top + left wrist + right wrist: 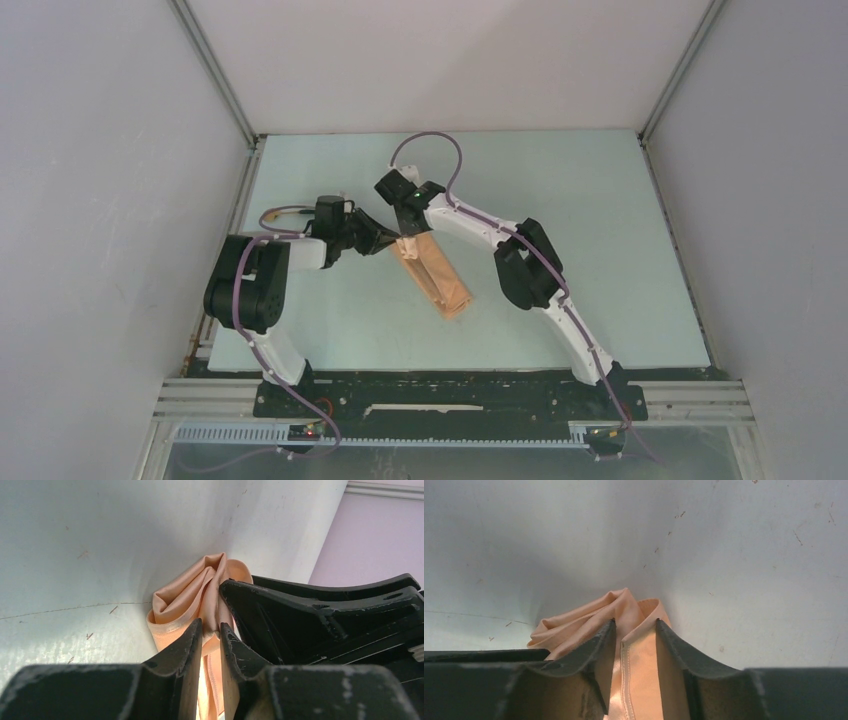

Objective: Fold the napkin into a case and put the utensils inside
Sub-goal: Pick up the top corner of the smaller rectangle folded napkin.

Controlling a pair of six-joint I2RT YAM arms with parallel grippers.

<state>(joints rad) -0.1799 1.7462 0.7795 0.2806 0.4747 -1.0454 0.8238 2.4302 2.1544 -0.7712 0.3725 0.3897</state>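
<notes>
Top external view first: your napkin [440, 280] lies mid-table as a narrow peach strip, folded in layers. It runs diagonally from its far end down toward the near right. Both arms meet at that far end. Your left gripper [396, 243] reaches in from the left and your right gripper [408, 235] comes down from the far side. The 2 sit just beside each other over the same bit of cloth on the pale table [600, 250].

Left wrist view now: the 2 fingers are drawn close, with only a slim gap, and a fold of napkin [182, 600] is nipped in it. Past the tips the cloth bunches into soft rolls. The black body of the right gripper [300, 615] crowds in on the right; you cannot tell whether the 2 grippers touch.

Right wrist view: this gripper stands wider, 1 finger on either side of a flat hemmed band of napkin [639, 680]. The band fills the gap from pad to pad, but the gripper is still closing on the cloth. Beyond the tips the napkin puckers into a creased mound lying on the scuffed surface.
</notes>
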